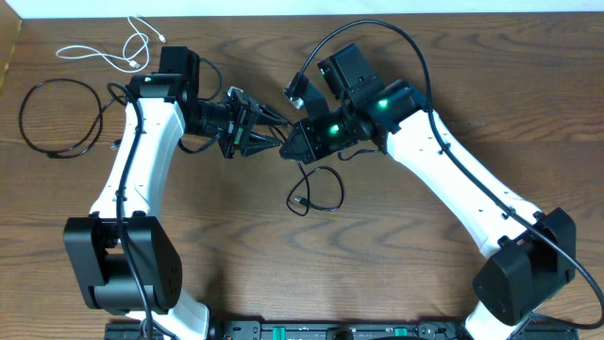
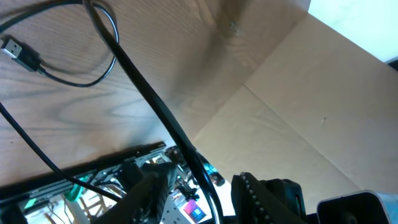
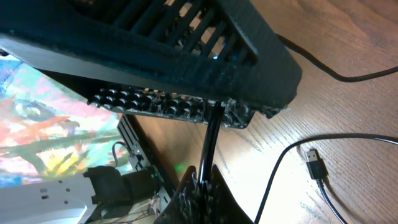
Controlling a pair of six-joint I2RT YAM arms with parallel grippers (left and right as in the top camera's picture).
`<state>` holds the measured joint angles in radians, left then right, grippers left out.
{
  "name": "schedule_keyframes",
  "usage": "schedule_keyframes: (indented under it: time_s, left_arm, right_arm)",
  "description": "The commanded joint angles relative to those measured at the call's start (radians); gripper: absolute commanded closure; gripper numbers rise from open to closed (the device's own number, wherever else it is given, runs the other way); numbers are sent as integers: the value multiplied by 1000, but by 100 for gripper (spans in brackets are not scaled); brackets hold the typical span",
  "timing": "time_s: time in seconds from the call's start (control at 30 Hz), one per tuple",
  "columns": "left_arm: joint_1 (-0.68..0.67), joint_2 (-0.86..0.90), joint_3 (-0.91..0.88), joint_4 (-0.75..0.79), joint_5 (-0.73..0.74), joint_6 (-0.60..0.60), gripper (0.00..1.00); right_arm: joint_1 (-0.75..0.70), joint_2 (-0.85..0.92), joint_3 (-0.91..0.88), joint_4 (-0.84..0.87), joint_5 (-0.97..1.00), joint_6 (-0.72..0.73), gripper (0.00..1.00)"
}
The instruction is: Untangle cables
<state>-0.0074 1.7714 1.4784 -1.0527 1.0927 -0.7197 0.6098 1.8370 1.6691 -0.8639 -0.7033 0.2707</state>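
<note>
1. Two grippers almost tip to tip; right gripper [image 1: 291, 146] pinched tight on black cable [image 3: 210, 140], its slack looped just beside;
2. left gripper [image 1: 269, 139] part spread, same cable between its jaws;
3. white cable [image 1: 135, 62] and second black cable [image 1: 23, 121] well behind left gripper.

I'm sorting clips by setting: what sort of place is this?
Probably a robotics lab bench: a white left arm and right arm based at one edge of a wood-grain table, plus a white cable and a black cable.
</note>
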Motion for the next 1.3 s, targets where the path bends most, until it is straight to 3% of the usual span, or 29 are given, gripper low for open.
schedule_keyframes:
  time_s: [0.0, 0.3, 0.4, 0.6, 0.67, 0.77, 0.8, 0.83, 0.9, 1.03, 1.1, 1.27]
  left_arm:
    - [2, 3, -2, -5, 25, -19, 61]
    - [2, 3, -2, -5, 74, -18, 63]
    - [2, 3, -2, -5, 74, -19, 76]
    - [2, 3, -2, -5, 74, -19, 81]
    - [2, 3, -2, -5, 74, -18, 92]
    - [2, 3, -2, -5, 58, -19, 92]
    - [2, 3, -2, -5, 40, -19, 92]
    - [2, 3, -2, -5, 16, -19, 93]
    - [3, 3, -2, -5, -38, -19, 93]
    - [3, 3, -2, -6, -210, -13, 93]
    - [3, 3, -2, -5, -293, 32, 93]
    - [4, -14, 6, -5, -309, 156, 93]
  right_arm:
    - [9, -16, 17, -8, 14, 6, 99]
    - [10, -16, 17, -11, 23, 5, 99]
    - [10, -16, 17, -10, 23, 5, 99]
    - [12, -16, 17, -11, 24, 6, 99]
    - [12, -16, 17, -11, 23, 5, 99]
    - [12, -16, 17, -11, 23, 6, 96]
    - [12, -16, 17, -11, 23, 5, 89]
    - [10, -16, 17, -15, 24, 5, 67]
    - [5, -16, 17, -26, 25, -5, 34]
    - [-4, -16, 17, -102, 135, -13, 4]
    - [-11, -16, 17, -152, 216, -13, 1]
    - [-58, -16, 17, -278, 331, -13, 1]
